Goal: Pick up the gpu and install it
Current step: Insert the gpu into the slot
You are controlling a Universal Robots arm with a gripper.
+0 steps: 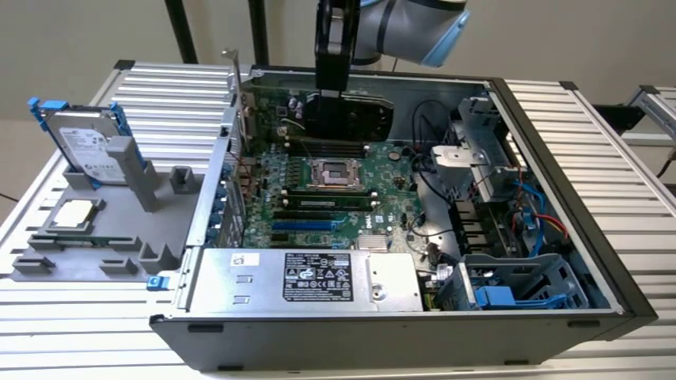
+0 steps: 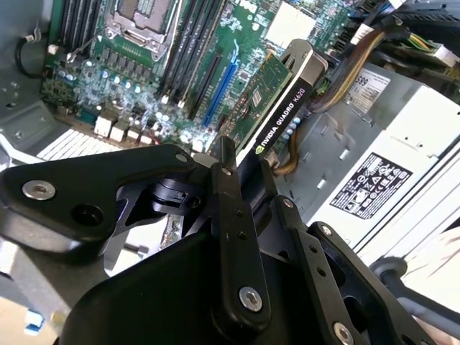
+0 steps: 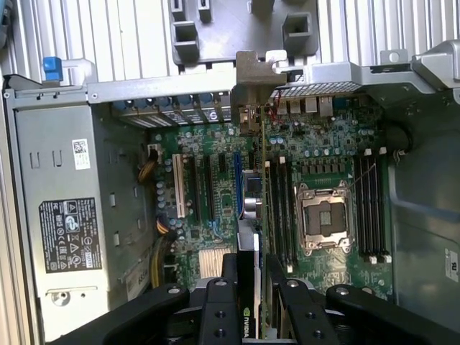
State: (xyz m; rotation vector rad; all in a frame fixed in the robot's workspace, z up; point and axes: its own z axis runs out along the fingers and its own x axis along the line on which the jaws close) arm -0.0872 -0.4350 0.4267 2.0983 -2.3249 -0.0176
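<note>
The gpu (image 1: 357,119), clamped on edge in the end effector (image 1: 329,96), hangs over the motherboard (image 1: 266,186) in the exterior view, near the blue slot (image 2: 219,90) in the second wrist view and edge-on beside it in the first wrist view; I judge the install is in hand, calling for exact slot alignment.

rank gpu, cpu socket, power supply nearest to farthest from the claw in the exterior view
1. gpu, gripped in the claw, at the case's far side
2. cpu socket, middle of the motherboard
3. power supply, along the case's near edge

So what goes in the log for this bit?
pincer: shut on graphics card | card: on edge above circuit board | place: above open computer case
</note>
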